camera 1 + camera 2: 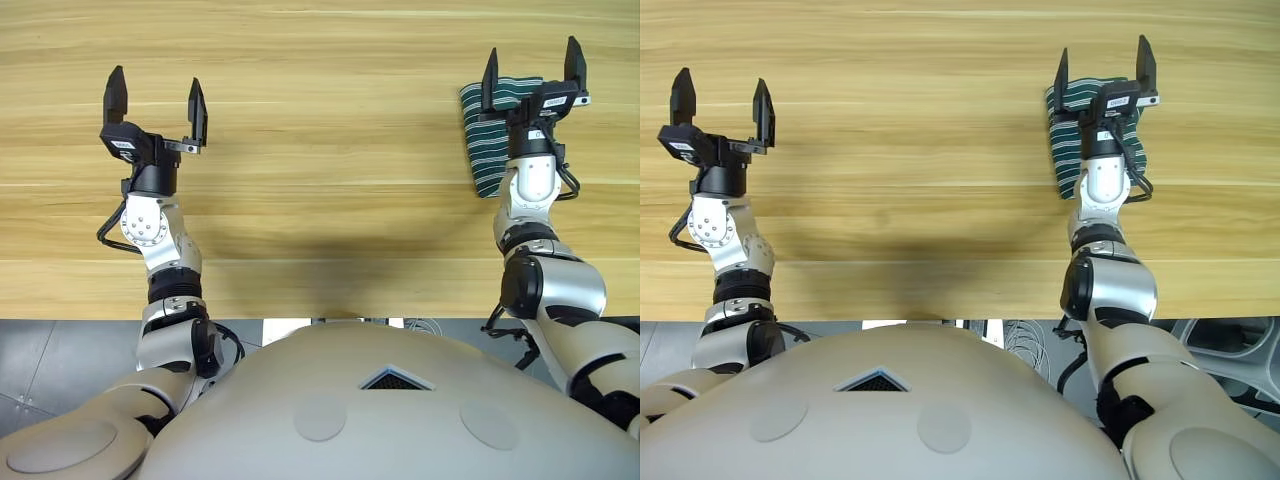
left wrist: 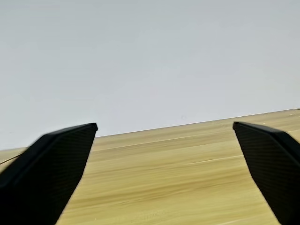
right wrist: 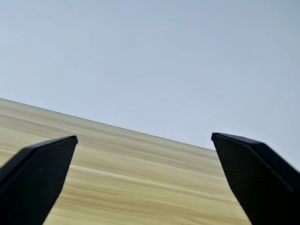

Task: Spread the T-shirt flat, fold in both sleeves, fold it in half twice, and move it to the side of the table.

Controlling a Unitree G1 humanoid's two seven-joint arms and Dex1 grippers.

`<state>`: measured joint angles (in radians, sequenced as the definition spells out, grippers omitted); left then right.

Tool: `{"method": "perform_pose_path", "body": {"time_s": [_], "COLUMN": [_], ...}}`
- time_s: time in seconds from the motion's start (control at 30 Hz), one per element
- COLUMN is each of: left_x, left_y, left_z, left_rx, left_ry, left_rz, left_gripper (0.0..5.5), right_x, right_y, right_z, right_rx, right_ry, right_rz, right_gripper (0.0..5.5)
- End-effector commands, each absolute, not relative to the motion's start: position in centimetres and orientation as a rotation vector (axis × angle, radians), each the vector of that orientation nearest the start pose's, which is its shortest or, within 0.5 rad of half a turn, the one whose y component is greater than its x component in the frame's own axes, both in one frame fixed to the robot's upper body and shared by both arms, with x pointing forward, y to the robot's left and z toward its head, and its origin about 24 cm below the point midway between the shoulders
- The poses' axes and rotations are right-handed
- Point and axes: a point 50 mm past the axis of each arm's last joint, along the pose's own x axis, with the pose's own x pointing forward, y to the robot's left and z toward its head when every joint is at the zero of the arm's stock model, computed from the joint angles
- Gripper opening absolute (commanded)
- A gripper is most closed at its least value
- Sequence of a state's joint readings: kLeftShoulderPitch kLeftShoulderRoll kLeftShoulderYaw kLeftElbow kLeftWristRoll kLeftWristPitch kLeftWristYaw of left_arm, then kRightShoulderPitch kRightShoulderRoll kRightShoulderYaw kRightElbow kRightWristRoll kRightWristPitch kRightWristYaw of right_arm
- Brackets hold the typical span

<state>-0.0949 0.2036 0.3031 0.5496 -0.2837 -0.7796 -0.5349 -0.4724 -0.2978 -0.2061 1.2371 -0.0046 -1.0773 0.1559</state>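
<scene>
The T-shirt (image 1: pixel 486 140), dark green with thin white stripes, lies folded into a small rectangle on the right side of the wooden table (image 1: pixel 330 130). My right gripper (image 1: pixel 533 75) hovers open directly over it, and the arm hides the shirt's right part. In the right eye view the T-shirt (image 1: pixel 1070 140) and right gripper (image 1: pixel 1103 68) appear the same way. Over on the left, my left gripper (image 1: pixel 155 100) is raised above bare wood, open and holding nothing. Each wrist view looks past its own spread black fingers (image 2: pixel 51 173) (image 3: pixel 255 173) at table and wall.
The table's near edge (image 1: pixel 320 318) runs just in front of my torso, with dark floor and cables below it. A pale wall (image 2: pixel 150 61) stands beyond the far edge.
</scene>
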Motion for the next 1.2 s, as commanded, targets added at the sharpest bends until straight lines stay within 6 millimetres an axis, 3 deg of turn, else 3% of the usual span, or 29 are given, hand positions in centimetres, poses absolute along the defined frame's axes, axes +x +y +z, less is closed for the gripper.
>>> {"method": "perform_pose_path", "body": {"time_s": [0.03,1.2], "left_x": [23.96,24.20], "left_y": [25.09,25.26], "left_z": [3.85,3.99], "left_rx": [0.111,0.130], "left_ry": [-0.407,-0.417], "left_rz": [-0.101,-0.096], "left_gripper": [5.22,5.22], "right_x": [29.65,29.80], "right_y": [-23.81,-23.28], "right_z": [3.44,3.45], "right_rx": [-0.257,-0.265], "right_ry": [-0.351,-0.353], "right_rz": [-0.002,0.028], "right_gripper": [5.31,5.31]}}
